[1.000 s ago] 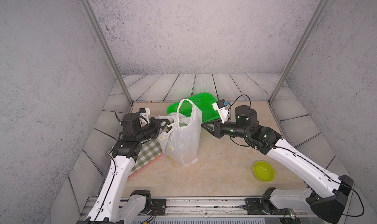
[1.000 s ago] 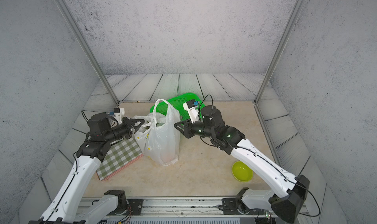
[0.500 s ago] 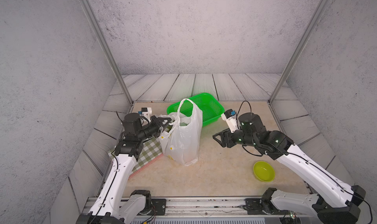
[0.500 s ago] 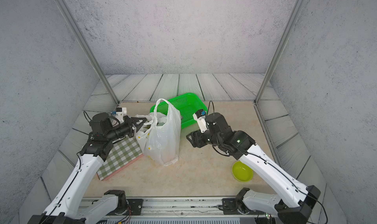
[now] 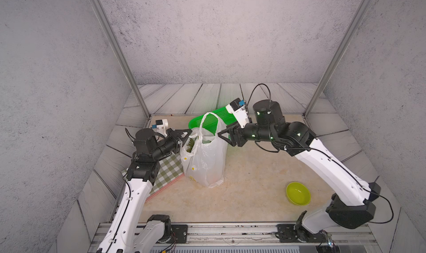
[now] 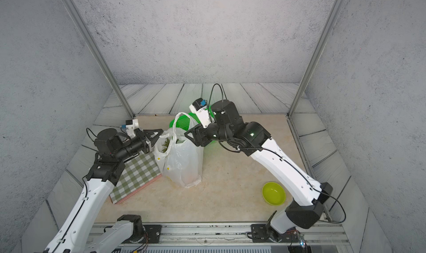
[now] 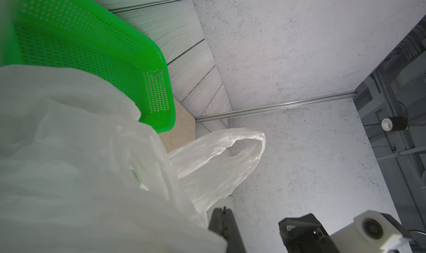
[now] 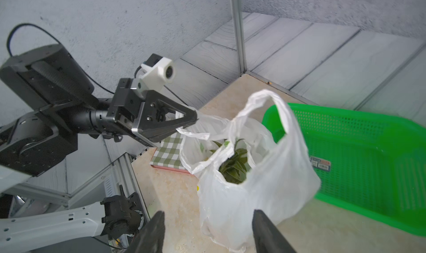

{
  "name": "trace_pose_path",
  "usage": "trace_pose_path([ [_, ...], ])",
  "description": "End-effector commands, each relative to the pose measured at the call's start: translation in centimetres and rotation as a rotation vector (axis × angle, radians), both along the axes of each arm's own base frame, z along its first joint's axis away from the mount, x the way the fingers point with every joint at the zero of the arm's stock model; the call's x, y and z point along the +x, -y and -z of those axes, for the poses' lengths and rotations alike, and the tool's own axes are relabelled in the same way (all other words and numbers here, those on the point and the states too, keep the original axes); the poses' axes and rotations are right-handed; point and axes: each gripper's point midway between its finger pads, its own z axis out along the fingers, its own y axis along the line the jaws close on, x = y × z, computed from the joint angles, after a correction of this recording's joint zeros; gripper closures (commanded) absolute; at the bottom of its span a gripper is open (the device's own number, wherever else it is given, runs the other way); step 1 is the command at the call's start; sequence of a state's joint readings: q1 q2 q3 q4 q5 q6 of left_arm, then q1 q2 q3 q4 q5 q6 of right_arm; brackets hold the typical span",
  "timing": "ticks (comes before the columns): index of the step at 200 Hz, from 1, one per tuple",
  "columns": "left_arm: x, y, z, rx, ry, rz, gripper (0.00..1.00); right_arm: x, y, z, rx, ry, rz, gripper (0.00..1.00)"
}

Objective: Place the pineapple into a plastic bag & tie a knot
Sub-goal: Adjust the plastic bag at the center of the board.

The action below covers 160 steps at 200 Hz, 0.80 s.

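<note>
Plastic bag [image 5: 205, 162] stood upright near the middle of the table [image 5: 253, 182], mouth open upward. Behind it lay the green basket [image 5: 227, 117]. Your right wrist view showed a label on the basket's wall, which neither top view resolved. The checked mat [image 5: 168, 171] lay flat on the left arm's side, just beside the bag's foot; contact could not be told.

Your left gripper [image 8: 196, 120] had its fingers pressed together on one handle of the bag, drawn out sideways. The right wrist view showed that pinch plainly, while the left wrist view gave only closed tips against plastic. Your right gripper [image 8: 208, 212] held nothing, its jaws standing apart just beside the bag's upper edge on the basket side. That gap was plain only in the right wrist view.

The yellow-green bowl [image 6: 273, 193] appeared in both top views alone, well apart from the bag, toward the right arm's base.

The pineapple [image 8: 235, 166] sat inside the bag. Its leaves were sharp in the right wrist view and a dark patch in the top views, and its body was hidden by plastic. The free handle [image 8: 272, 102] stood as an upright loop, apart from the pinched one.
</note>
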<state>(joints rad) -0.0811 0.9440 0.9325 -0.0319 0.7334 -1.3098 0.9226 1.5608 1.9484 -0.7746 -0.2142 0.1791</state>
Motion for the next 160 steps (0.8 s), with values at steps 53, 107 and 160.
trace_pose_path([
  [53, -0.8, -0.1, -5.1, -0.071, 0.088, -0.018, 1.00, 1.5, -6.0, 4.3, -0.240, 0.261, -0.046, 0.26],
  [107, -1.3, 0.1, -5.1, -0.067, 0.086, 0.003, 1.00, 4.1, -8.3, 4.0, -0.217, 0.379, 0.022, 0.12],
  [160, -1.7, 0.2, -5.0, -0.065, 0.086, 0.017, 1.00, 5.8, -10.2, 4.7, -0.250, 0.405, 0.027, 0.19],
])
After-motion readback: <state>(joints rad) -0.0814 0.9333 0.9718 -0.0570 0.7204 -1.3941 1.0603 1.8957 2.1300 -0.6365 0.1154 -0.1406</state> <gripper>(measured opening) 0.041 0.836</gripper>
